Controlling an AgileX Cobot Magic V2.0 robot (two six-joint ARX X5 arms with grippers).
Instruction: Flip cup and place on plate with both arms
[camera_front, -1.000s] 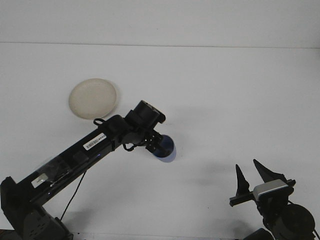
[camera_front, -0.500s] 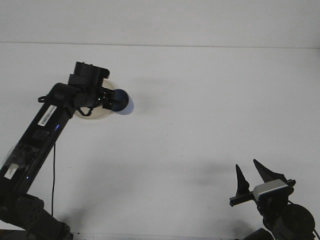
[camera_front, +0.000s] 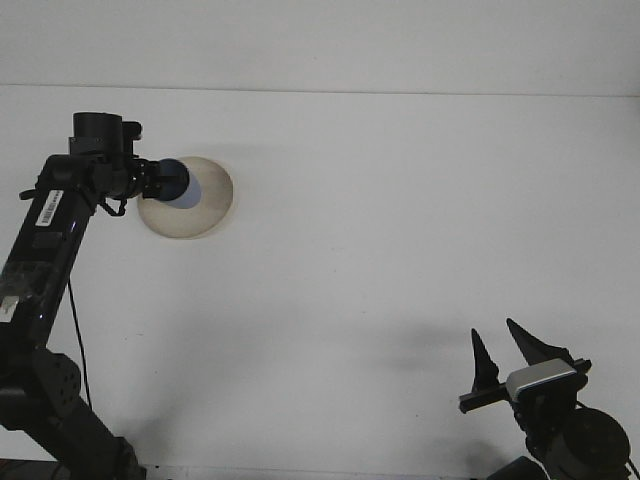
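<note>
Step in hand, as I judge: the placing. The left gripper (camera_front: 165, 182) holds the blue cup (camera_front: 187, 186) over the plate (camera_front: 200, 215), near the plate's left part. The fingers are closed around the dark end of the cup; the paler, bluish-white face of the cup looks to the right, i.e. away from the wrist. The cup seems to be roughly upright, its dark open mouth facing up, but from this front view I cannot tell if the cup already touches the plate or hangs just above it.

Next move, in my opinion: keep the cup correct way up, bring it down to the middle of the plate, then release. The cup sits nearer the plate's left rim, so a small shift to the right seems useful before letting go, otherwise it could tip at the edge.

The right gripper (camera_front: 497, 356) is well apart from the plate, at the bottom right of the table (camera_front: 400, 220). Its two black fingers stand spread apart w/ nothing between them.

Writing: a white sticker w/ barcode on the left arm (camera_front: 45, 240), below-left of the plate; text too small to read. No brand is readable.
</note>
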